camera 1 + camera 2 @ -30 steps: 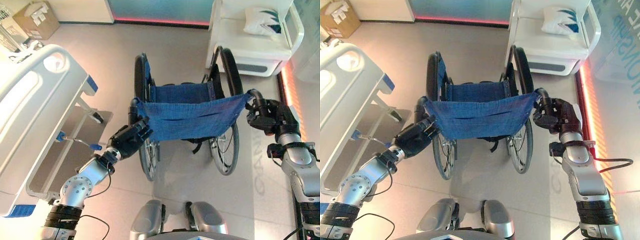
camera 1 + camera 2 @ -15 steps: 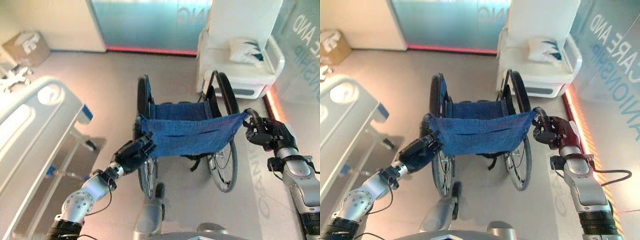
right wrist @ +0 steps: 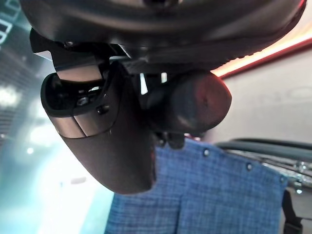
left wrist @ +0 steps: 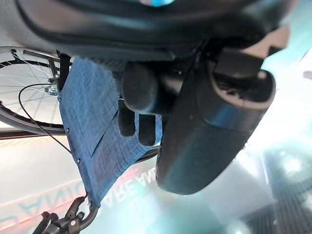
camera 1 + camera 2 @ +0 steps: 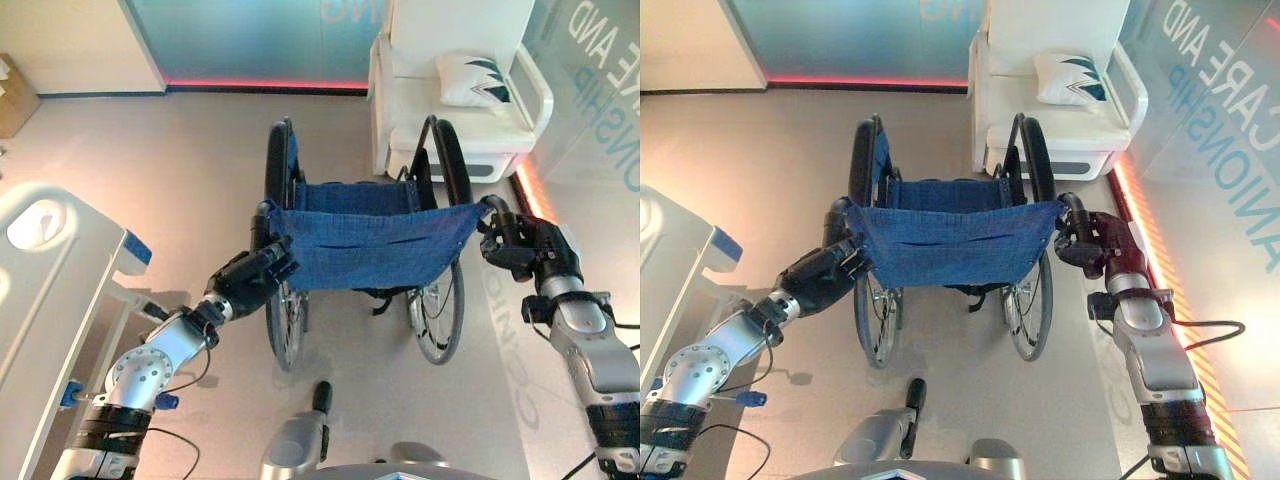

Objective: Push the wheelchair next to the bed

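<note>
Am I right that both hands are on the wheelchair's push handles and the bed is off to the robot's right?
Not quite: the bed is on the robot's left, as the left eye view shows. The rest holds: the left hand and right hand each grip a push handle of the wheelchair.

Probably a hospital care room: railed bed (image 5: 60, 270), wheelchair (image 5: 365, 240), white armchair (image 5: 455, 110).

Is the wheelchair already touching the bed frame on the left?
No: in the left eye view the wheelchair stands apart from the bed, with open floor between them.
</note>
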`<state>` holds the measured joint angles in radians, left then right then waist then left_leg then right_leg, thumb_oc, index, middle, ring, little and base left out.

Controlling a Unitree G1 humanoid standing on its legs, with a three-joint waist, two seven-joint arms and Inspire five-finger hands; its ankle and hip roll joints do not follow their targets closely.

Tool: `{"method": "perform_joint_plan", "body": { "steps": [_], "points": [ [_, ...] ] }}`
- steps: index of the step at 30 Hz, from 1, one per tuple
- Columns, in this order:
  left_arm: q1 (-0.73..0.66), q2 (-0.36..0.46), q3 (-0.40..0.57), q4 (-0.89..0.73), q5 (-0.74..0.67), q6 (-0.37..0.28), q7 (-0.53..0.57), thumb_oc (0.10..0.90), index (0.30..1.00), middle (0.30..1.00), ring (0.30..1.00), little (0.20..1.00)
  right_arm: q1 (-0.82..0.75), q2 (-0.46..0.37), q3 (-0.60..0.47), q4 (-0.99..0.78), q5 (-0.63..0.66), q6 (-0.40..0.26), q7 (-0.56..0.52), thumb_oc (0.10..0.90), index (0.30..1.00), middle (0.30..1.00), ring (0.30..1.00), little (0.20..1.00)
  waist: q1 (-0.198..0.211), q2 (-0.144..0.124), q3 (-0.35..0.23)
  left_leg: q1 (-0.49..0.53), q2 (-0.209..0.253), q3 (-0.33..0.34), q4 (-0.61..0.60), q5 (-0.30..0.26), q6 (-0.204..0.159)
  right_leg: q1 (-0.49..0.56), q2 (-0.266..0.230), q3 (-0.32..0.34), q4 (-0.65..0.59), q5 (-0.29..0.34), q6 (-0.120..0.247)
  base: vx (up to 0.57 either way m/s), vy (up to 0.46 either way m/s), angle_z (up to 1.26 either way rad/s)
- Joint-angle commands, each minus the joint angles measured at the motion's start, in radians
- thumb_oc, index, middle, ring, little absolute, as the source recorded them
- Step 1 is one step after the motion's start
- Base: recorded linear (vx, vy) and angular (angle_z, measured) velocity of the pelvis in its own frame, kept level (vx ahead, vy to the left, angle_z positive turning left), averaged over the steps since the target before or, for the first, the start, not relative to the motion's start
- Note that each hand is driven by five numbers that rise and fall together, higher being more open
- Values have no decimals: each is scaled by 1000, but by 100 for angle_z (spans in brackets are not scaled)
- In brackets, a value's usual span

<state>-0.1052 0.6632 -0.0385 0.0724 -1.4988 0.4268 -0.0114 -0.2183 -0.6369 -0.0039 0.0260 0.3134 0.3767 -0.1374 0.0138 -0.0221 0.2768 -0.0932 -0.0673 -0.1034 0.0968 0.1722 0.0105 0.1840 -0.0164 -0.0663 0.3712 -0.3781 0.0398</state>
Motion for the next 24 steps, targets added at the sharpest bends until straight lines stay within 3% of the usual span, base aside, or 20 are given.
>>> {"method": "perform_joint_plan", "body": {
  "steps": [1,4,8,10,13,14,17,18,20,24],
  "points": [
    [-258,10,273,-44,-104,-310,-128,400,300,300,300,300,-94,-49,148,-105,23,-173,131,400,300,300,300,300,26,11,-78,-14,-37,83,302,-278,-28,-143,-142,82,-357,449,84,263,-280,-4],
    [-266,35,300,-39,-112,-300,-117,400,300,300,300,300,-121,-45,145,-130,39,-141,148,400,300,300,300,300,12,8,-61,67,-2,70,285,-350,-23,-214,-169,136,-371,498,114,319,-335,-8],
    [-273,56,331,-25,-112,-271,-110,400,300,300,300,300,-160,-39,155,-147,57,-102,171,400,300,300,300,300,21,-9,-66,121,68,55,300,-389,-29,-225,-161,104,-351,480,128,374,-414,45],
    [-268,50,331,-22,-108,-270,-115,400,300,300,300,300,-181,-42,173,-148,69,-80,177,400,300,300,300,300,30,-23,-82,135,104,38,344,-360,-42,-221,-139,76,-313,472,110,378,-425,47],
    [-242,48,341,-49,-123,-262,-104,400,300,300,300,300,-192,-58,198,-166,65,-63,183,400,300,300,300,300,38,-32,-110,112,143,22,474,-253,-57,-207,-98,33,-301,462,66,324,-364,29],
    [-226,48,349,-63,-129,-257,-103,400,300,300,300,300,-190,-65,204,-178,61,-55,181,400,300,300,300,300,46,-33,-114,85,141,20,554,-213,-56,-195,-83,25,-299,450,44,261,-288,28],
    [-206,48,362,-69,-132,-246,-108,400,300,300,300,300,-198,-72,214,-181,67,-41,180,400,300,300,300,300,55,-30,-114,28,120,11,678,-187,-53,-178,-59,7,-282,428,15,241,-198,20],
    [-194,38,367,-60,-127,-245,-115,400,300,300,300,300,-208,-69,228,-172,70,-38,178,400,300,300,300,300,69,-27,-111,-5,79,4,683,-195,-47,-156,-36,5,-275,416,6,326,-141,-19],
    [-186,40,371,-50,-130,-254,-120,400,300,300,300,300,-238,-63,258,-157,71,-36,174,400,300,300,300,300,87,-19,-111,1,23,7,535,-203,-43,-114,5,4,-271,385,4,402,-117,-6],
    [-201,36,340,-43,-123,-284,-116,400,300,300,300,300,-277,-48,300,-135,71,-34,150,400,300,300,300,300,100,-7,-103,0,13,40,294,-141,-53,-59,51,-2,-267,337,-14,299,-43,6]
  ]
}}
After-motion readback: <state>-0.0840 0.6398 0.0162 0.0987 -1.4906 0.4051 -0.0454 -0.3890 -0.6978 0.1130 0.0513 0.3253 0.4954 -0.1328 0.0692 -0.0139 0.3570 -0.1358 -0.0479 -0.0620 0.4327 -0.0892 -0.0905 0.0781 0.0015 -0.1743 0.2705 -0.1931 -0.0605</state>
